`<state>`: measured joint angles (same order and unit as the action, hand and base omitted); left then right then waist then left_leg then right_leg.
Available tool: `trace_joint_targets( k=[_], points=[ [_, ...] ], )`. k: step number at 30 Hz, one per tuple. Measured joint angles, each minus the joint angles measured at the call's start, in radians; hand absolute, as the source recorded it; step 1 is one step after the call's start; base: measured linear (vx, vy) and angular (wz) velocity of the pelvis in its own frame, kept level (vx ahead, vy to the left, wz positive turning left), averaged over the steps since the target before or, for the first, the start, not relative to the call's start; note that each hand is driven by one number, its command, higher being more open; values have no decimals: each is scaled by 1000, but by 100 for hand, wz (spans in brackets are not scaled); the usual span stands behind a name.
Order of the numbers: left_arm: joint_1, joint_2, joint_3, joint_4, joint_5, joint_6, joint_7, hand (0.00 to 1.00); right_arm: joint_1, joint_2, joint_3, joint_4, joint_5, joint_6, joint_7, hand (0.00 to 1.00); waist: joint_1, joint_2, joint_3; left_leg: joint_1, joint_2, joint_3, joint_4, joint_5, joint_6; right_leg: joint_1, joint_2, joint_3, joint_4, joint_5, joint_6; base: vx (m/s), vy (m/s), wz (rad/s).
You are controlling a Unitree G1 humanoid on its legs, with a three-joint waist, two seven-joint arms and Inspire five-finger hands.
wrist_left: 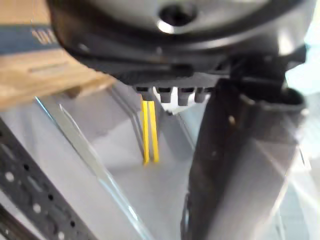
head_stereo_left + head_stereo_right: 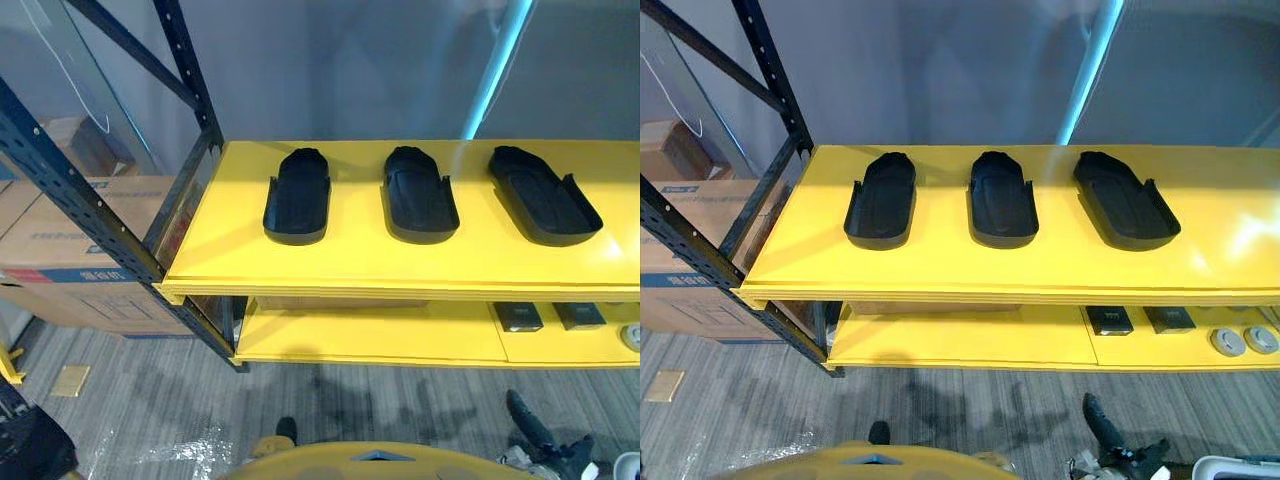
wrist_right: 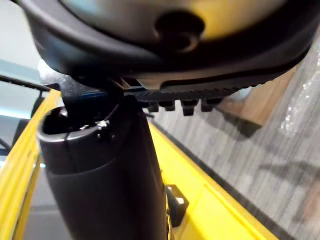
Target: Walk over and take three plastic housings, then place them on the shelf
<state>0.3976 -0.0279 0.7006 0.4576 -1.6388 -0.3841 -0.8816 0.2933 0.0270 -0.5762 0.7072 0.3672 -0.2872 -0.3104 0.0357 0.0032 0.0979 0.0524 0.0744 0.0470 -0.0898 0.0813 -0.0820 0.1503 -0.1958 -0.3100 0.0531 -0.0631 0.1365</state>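
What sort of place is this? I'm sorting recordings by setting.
Probably a warehouse or factory storeroom: a yellow metal shelf on dark perforated steel uprights, three black plastic housings laid in a row on it, and brown cardboard boxes stacked beside it on the left.

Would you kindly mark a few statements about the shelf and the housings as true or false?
1. The left housing, middle housing and right housing all lie on the top shelf. True.
2. The housings are stacked on one another. False: they lie side by side, apart.
3. Two dark blocks sit on the lower shelf. True.
4. The cardboard boxes stand to the shelf's right. False: they stand to its left.
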Motion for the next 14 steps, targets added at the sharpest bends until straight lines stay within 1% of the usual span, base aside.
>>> trace_joint_targets(
  k=[1, 2, 3, 4, 5, 6, 7, 8, 9, 10, 11, 12, 14],
  points=[
    [-1, -1, 2, 12, 3, 9, 12, 100, -1, 2, 0, 3, 2, 0, 1, 100, 0, -1, 2, 3, 0, 1, 0, -1, 0, 2, 0, 0, 0, -1, -1, 40, 1, -3],
    [-3, 0, 8, 58, 41, 44, 84, 100, -4, 8, -1, 17, 4, 1, 14, 100, 1, -8, 5, 11, -2, 2, 0, -6, 0, 10, -2, 0, 0, -4, -4, 0, 0, 0],
    [-8, 5, 10, 116, 143, 85, 199, 100, -10, 6, -2, 45, 21, 10, 44, 100, 1, -14, 4, 16, -4, 2, 0, -10, 0, 13, -4, 0, 0, -8, -4, 38, -8, -3],
    [-13, 13, 8, 154, 201, 107, 257, 100, -16, 2, -3, 63, 39, 19, 63, 100, 0, -15, 6, 19, -5, 3, 0, -11, 0, 14, -4, 0, -1, -9, -5, 0, 0, 0],
    [-23, 35, -4, 236, 345, 168, 389, 100, -37, -10, -5, 115, 56, 48, 109, 100, -4, -16, 7, 24, -6, 3, 0, -15, -1, 18, -6, 0, -2, -12, -4, 32, -8, 0],
    [-36, 59, -24, 303, 467, 229, 494, 100, -51, -20, -4, 158, 76, 75, 141, 100, -8, -16, 7, 27, -8, 2, 0, -17, -1, 22, -8, 0, -3, -15, -4, 41, -11, 2],
    [-63, 84, -47, 386, 644, 318, 613, 100, -74, -28, -4, 210, 76, 110, 177, 100, -12, -15, 7, 28, -10, 1, 0, -20, -2, 25, -9, -1, -4, -17, -5, 44, -10, 3],
    [-76, 90, -62, 422, 721, 355, 660, 100, -82, -29, -4, 233, 77, 124, 191, 100, -13, -16, 7, 29, -10, 2, 0, -21, -3, 26, -9, 0, -5, -17, -5, 70, -10, -2],
    [-105, 88, -98, 488, 870, 428, 726, 100, -106, -28, -1, 274, 77, 161, 227, 100, -15, -18, 12, 30, -11, 4, 0, -19, -5, 29, -10, 3, -5, -17, -4, 72, -12, -6],
    [-120, 87, -126, 514, 926, 461, 742, 100, -115, -28, 0, 291, 77, 186, 253, 100, -15, -23, 20, 36, -10, 7, 0, -19, -5, 32, -10, 7, -5, -17, -5, 76, -13, -8],
    [-128, 87, -145, 526, 951, 476, 747, 100, -117, -30, 0, 301, 77, 202, 272, 100, -15, -27, 26, 44, -10, 10, 0, -21, -6, 36, -9, 10, -6, -17, -5, 43, -17, -11],
    [-135, 87, -195, 537, 988, 502, 749, 100, -137, -33, 3, 313, 70, 244, 313, 100, -15, -29, 39, 56, -9, 16, 0, -22, -8, 44, -9, 14, -7, -16, -4, 37, -18, -15],
    [-140, 87, -235, 538, 995, 509, 748, 100, -146, -41, 11, 323, 53, 285, 347, 100, -16, -30, 45, 64, -9, 26, 0, -26, -9, 48, -9, 21, -8, -17, -5, 21, -14, -12]
  ],
)
